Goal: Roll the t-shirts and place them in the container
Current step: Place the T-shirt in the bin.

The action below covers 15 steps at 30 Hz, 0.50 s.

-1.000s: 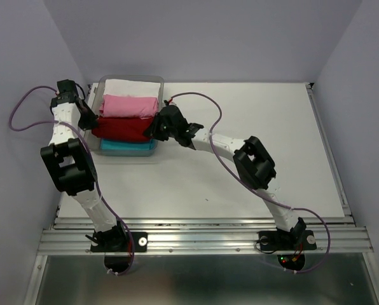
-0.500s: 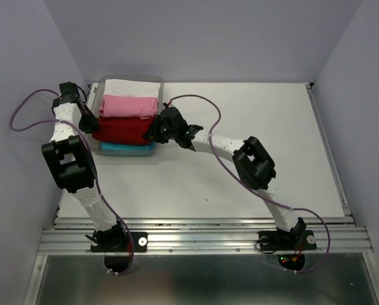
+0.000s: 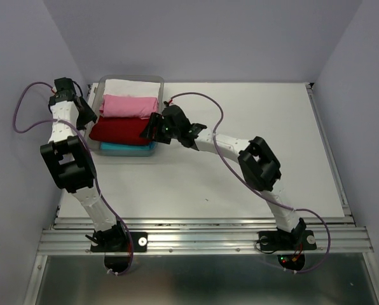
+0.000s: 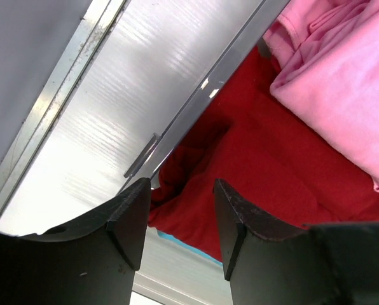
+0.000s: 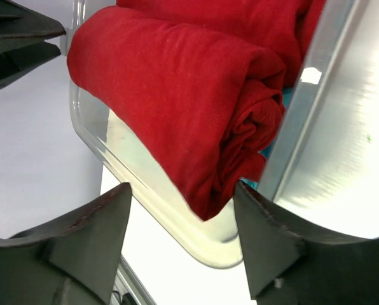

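A rolled dark red t-shirt [image 3: 119, 130] lies across the clear tub [image 3: 132, 79], between a pink roll [image 3: 129, 106] and a cyan one [image 3: 127, 147]; a white one [image 3: 132, 87] is at the back. My left gripper [image 3: 86, 117] is at the red roll's left end and is open. In the left wrist view its gripper [image 4: 180, 219] frames red cloth [image 4: 259, 165] without touching it. My right gripper [image 3: 152, 127] is at the roll's right end, also open. In the right wrist view that gripper [image 5: 183, 222] straddles the roll's spiral end [image 5: 240, 140].
The tub's clear wall [image 4: 196, 108] runs just beside my left fingers, and its rounded rim [image 5: 177, 222] lies under the right ones. White table [image 3: 253, 127] stretches to the right and front of the tub. The enclosure wall stands close on the left.
Both grippers have opened and let go of the dark red roll's ends. The roll now rests in the tub; both grippers have drawn slightly away from it.
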Available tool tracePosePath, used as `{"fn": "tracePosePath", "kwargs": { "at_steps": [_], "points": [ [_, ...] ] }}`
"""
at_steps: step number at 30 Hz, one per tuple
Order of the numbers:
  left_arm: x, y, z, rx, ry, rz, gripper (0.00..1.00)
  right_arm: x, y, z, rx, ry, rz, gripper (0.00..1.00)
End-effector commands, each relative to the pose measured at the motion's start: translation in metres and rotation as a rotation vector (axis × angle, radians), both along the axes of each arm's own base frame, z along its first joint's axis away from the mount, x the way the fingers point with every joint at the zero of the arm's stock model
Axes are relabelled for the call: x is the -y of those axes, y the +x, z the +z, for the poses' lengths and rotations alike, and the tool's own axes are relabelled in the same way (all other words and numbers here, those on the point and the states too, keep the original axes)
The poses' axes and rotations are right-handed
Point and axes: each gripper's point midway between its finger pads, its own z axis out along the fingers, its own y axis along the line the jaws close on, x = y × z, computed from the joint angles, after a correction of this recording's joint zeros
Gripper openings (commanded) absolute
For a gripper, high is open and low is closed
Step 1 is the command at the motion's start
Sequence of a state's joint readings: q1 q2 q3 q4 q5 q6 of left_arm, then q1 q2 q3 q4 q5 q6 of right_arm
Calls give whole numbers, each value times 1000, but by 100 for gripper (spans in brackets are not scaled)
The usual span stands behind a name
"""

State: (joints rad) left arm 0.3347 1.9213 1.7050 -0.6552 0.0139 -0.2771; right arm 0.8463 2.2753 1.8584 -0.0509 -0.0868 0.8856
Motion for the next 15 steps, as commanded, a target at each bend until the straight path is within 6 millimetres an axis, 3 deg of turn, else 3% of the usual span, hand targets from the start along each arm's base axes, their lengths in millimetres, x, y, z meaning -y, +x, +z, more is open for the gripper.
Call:
{"fn": "tracePosePath", "kwargs": {
  "at_steps": [1,8,11,14,15],
  "points": [
    [-21,5,33,71,49,51,55,21,-3,0,15,-93,-29,72],
    [-19,7,41,95,47,48,55,46,-4,13,48,-187,-68,77],
    [-18,7,54,129,51,52,55,58,-4,23,75,-202,-104,77],
    [-17,7,77,169,109,76,55,59,-6,39,143,-232,-131,69],
    [-14,8,90,196,125,74,55,52,-11,42,171,-244,-127,61]
  ]
}}
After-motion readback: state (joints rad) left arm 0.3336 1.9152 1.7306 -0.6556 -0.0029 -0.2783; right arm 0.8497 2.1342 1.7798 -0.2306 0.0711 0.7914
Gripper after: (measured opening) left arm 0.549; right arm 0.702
